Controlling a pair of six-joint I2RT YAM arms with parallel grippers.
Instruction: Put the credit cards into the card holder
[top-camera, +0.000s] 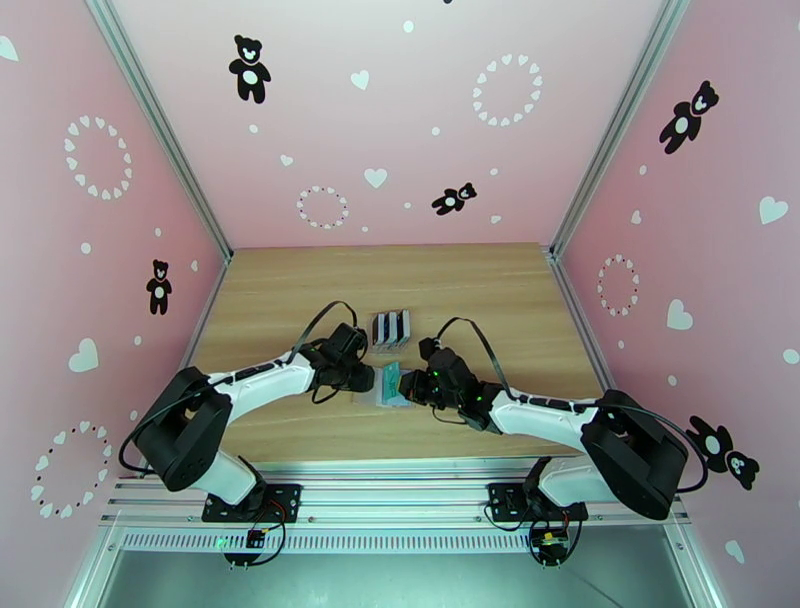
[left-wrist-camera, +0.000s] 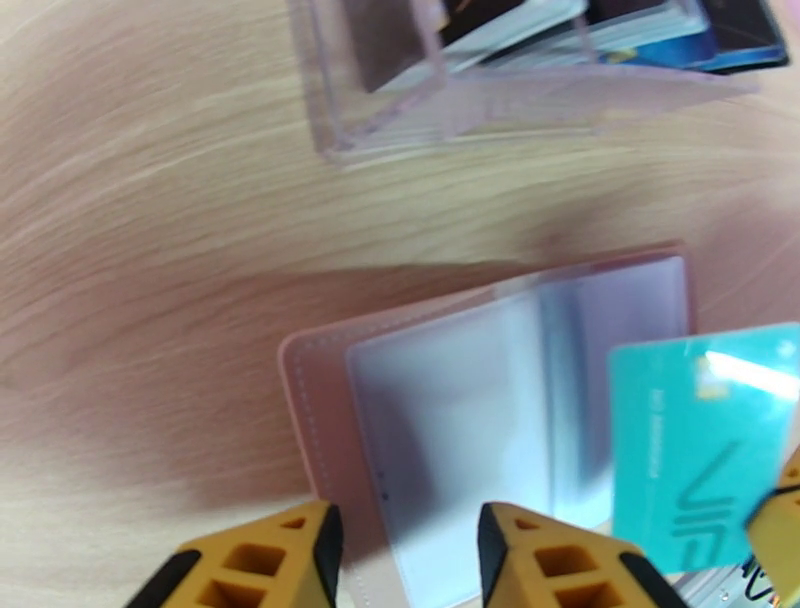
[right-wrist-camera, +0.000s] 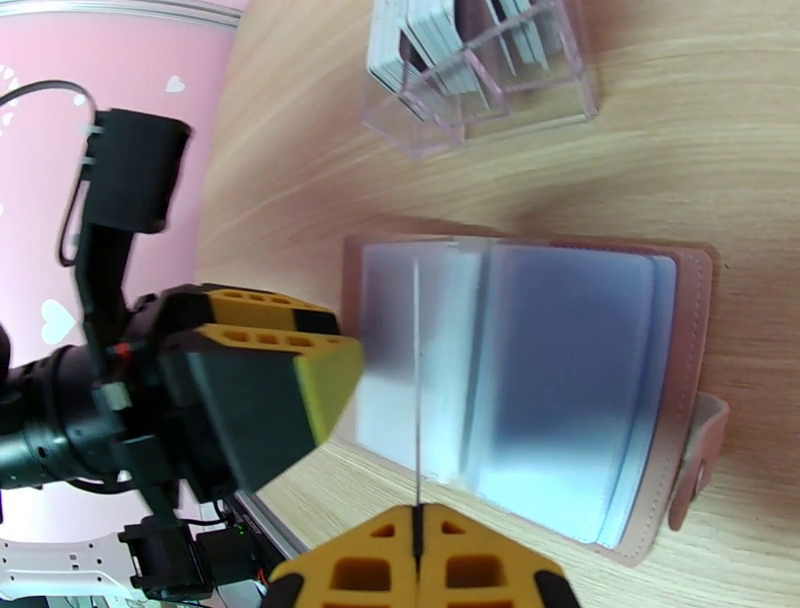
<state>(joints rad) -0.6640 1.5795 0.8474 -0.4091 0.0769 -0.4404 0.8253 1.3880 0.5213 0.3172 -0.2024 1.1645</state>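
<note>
R gripper (right-wrist-camera: 415, 515) pinches teal credit card (left-wrist-camera: 700, 440) edge-on over open card holder (right-wrist-camera: 560, 380), parallel to spine; L gripper (left-wrist-camera: 405, 520), jaws spread, at near page.

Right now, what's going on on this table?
The right gripper is shut on a teal credit card, holding it over the card holder, which lies open and flat on the table. The left gripper, jaws apart, is at the holder's edge. More cards stand in a clear rack beyond it.
</note>
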